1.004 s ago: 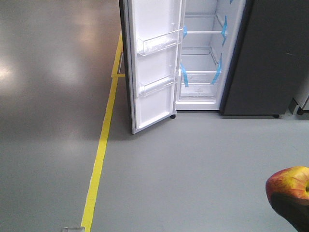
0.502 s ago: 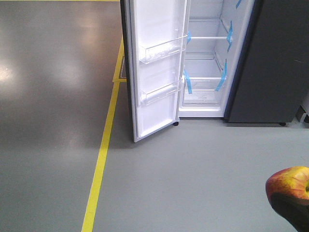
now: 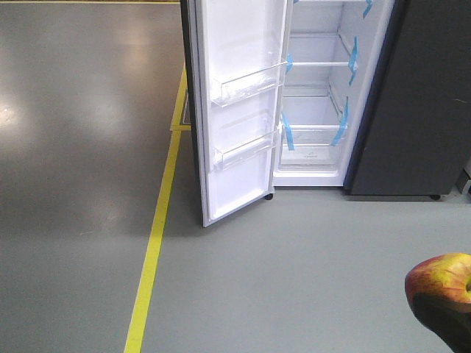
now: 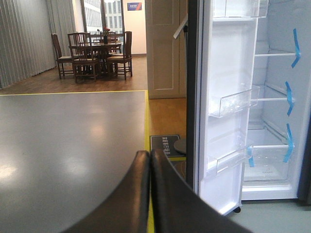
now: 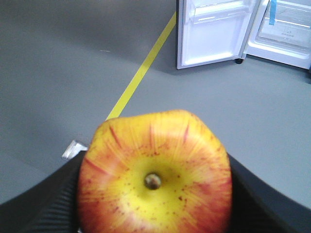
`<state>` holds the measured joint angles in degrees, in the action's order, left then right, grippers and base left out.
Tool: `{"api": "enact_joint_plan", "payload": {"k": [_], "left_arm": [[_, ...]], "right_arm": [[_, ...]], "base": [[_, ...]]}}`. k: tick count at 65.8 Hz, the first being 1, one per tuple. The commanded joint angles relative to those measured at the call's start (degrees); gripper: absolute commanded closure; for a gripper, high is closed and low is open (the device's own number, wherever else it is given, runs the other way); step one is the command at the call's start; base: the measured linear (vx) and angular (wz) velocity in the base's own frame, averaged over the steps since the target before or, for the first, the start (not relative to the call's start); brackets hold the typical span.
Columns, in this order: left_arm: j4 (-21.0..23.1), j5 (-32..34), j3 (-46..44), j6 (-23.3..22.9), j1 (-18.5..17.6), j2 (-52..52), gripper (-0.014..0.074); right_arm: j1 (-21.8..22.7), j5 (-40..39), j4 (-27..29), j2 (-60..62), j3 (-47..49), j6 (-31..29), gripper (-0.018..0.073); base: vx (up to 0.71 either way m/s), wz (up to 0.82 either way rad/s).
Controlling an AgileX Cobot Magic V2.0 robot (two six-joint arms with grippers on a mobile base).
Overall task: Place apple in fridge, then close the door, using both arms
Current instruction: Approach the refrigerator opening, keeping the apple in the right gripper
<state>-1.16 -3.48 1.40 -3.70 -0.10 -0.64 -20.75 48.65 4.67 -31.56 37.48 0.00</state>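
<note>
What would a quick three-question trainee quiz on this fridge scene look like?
1. True or false: the fridge door stands open.
2. Fill in: the left gripper is ____, holding nothing.
3. What clamps the apple? A. left gripper B. right gripper C. nothing
Key: 1 true; 2 shut; 3 B.

No text is legible: the dark floor mat and blue wall sign carry unreadable writing.
</note>
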Motion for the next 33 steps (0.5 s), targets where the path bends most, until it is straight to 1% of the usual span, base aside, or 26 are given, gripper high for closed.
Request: {"api": "enact_joint_plan", "payload": {"k": [1, 33], "left_arm": [[0.02, 4.04, 1.62, 0.0, 0.13, -0.96, 0.0602], [0.02, 4.04, 1.62, 0.0, 0.13, -0.96, 0.0602]], "right_arm": [[0.1, -3.83, 0.13, -0.12, 1.47, 0.0, 0.0216], [0.1, -3.83, 0.13, -0.12, 1.47, 0.0, 0.0216]], "base": [[0.1, -0.02], [0.1, -0.04]]}}
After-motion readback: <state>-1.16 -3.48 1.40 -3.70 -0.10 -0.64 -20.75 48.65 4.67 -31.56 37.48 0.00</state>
